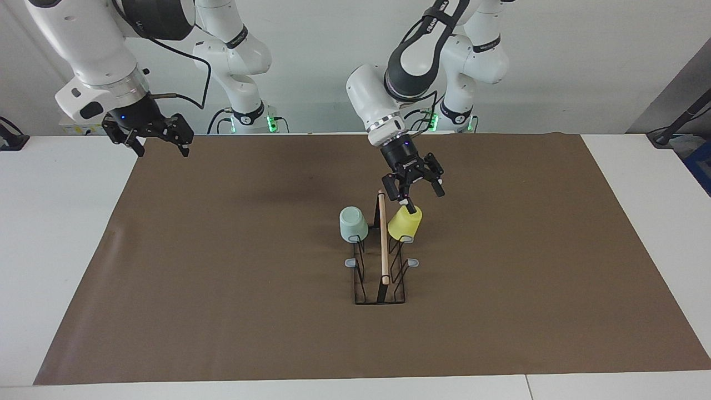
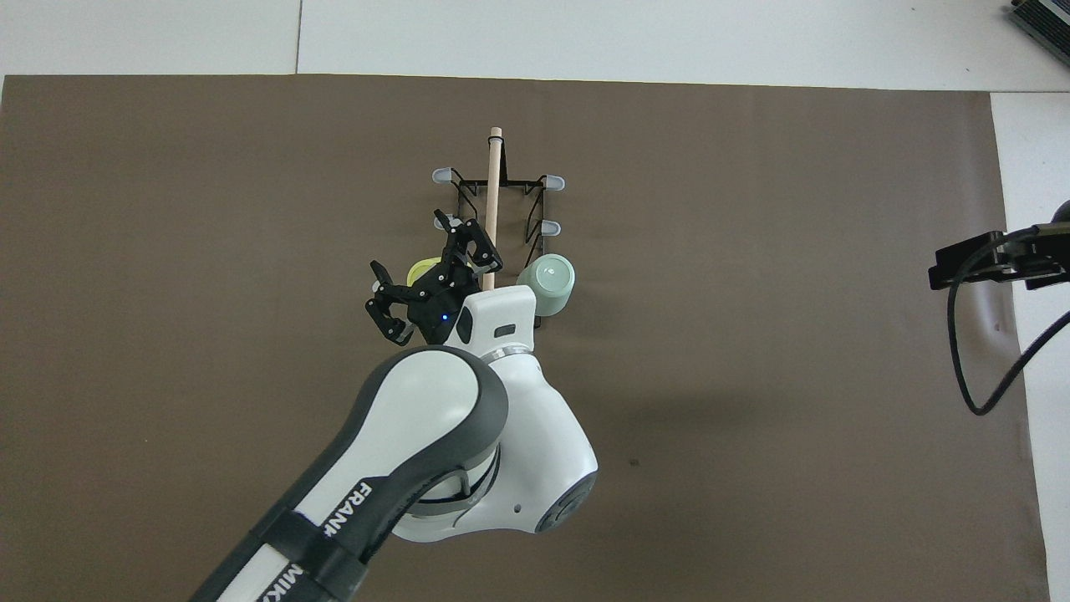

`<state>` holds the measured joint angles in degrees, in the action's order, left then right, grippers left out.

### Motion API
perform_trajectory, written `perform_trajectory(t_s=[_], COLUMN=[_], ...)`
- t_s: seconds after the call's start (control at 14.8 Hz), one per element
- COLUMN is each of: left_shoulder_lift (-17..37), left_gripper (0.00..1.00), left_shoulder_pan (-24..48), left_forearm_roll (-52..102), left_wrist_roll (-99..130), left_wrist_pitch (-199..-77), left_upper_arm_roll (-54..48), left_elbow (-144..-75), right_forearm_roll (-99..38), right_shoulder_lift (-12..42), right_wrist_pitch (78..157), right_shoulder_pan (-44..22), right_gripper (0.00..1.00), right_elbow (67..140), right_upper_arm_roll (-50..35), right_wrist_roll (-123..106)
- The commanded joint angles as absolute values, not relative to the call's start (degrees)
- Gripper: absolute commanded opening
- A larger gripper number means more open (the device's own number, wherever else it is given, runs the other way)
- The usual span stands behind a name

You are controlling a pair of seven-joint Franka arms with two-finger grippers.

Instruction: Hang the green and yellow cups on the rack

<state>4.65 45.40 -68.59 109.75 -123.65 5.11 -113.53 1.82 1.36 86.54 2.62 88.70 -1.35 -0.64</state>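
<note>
Note the bench (image 1: 83, 233) carries the rack (image 1: 380, 278); both cups hang inverted on its pegs nearest the arms, so they drain; green cup (image 1: 353, 223) toward the right arm's end, yellow cup (image 1: 404, 223) beside it; left gripper (image 1: 420, 194) above it, fingers apart, having nothing to hold; right gripper (image 1: 161, 143) waits, fingers apart.

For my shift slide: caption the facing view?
Open left gripper over yellow cup hung beside green cup on rack.

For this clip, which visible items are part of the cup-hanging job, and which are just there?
Part of the job:
- green cup, on a rack peg
- yellow cup, on a rack peg
- rack
- left gripper, open above the yellow cup

Just there:
- brown mat
- right gripper, open, waiting at the mat's edge
</note>
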Motion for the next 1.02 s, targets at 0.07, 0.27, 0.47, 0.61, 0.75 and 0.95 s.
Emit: perform_trajectory(t_s=[0.07, 0.27, 0.47, 0.61, 0.75, 0.95], left_shoulder_lift=[2.6, 1.8, 1.8, 1.8, 1.7, 1.3], left_gripper=[0.99, 0.99, 0.99, 0.99, 0.99, 0.99], left_shoulder_pan=[41.5, 36.3, 31.8, 29.1, 26.7, 23.7], left_forearm_roll=[-60.7, -58.1, -55.8, -53.8, -51.9, -44.9], left_wrist_roll=[94.5, 86.6, 80.7, 76.0, 71.3, 60.8], left_wrist_pitch=[-127.5, -135.2, -140.3, -142.7, -144.5, -145.4], left_upper_arm_roll=[5.0, 5.0, 4.9, 4.9, 4.8, 4.8], left_elbow=[-114.0, -114.3, -114.3, -114.4, -114.3, -113.8], right_forearm_roll=[2.9, 2.3, 1.8, 1.8, 1.8, 1.8], right_shoulder_lift=[-1.8, -1.8, -1.8, -1.8, -1.8, -1.8], right_wrist_pitch=[88.1, 88.1, 88.1, 88.1, 88.1, 87.5], right_shoulder_pan=[2.5, 2.6, 3.3, 2.8, 2.7, 2.6], right_gripper=[1.0, 1.0, 1.0, 1.0, 1.0, 1.0], right_elbow=[94.4, 94.3, 93.9, 93.9, 93.9, 92.0], right_upper_arm_roll=[-1.7, -1.6, -1.4, -1.5, -1.5, -1.6], right_wrist_roll=[1.9, 2.2, 1.7, 1.6, 1.6, 1.6])
